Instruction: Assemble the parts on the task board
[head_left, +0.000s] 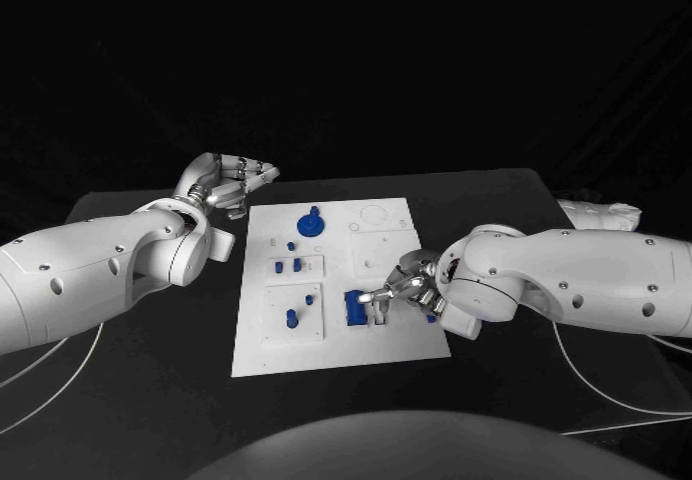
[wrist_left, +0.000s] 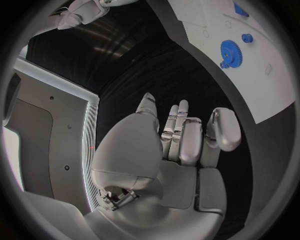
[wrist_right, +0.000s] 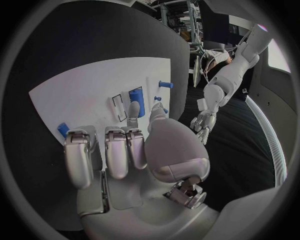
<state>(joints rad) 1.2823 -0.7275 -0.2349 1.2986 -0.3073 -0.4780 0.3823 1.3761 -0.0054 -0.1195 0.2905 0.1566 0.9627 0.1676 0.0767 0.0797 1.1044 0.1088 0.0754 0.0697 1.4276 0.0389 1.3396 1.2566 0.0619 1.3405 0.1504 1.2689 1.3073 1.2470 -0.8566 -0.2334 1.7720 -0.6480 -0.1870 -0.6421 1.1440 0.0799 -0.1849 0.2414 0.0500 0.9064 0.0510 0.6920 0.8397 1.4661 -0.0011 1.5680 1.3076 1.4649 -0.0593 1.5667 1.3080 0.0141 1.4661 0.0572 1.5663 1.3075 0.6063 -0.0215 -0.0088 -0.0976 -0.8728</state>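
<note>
The white task board (head_left: 397, 345) lies mid-table. A blue gear (head_left: 310, 222) stands near its far edge and shows again as the gear (wrist_left: 229, 51). Small blue parts (head_left: 287, 266) and a blue peg (head_left: 293, 318) sit in the left-hand recesses. My right hand (head_left: 398, 290) is over the board's right half. Its finger and thumb are above the near end of an upright blue block (head_left: 353, 307), which stands in a framed slot as the block (wrist_right: 137, 99). My left hand (head_left: 231, 180) hovers off the board's far left corner, fingers curled in on nothing.
A loose blue part (head_left: 430, 318) lies by my right wrist. Another blue piece (wrist_right: 62, 129) sits near the board's edge, and a blue pin (wrist_right: 165, 84) lies beyond the slot. A white object (head_left: 603, 212) rests at the table's far right.
</note>
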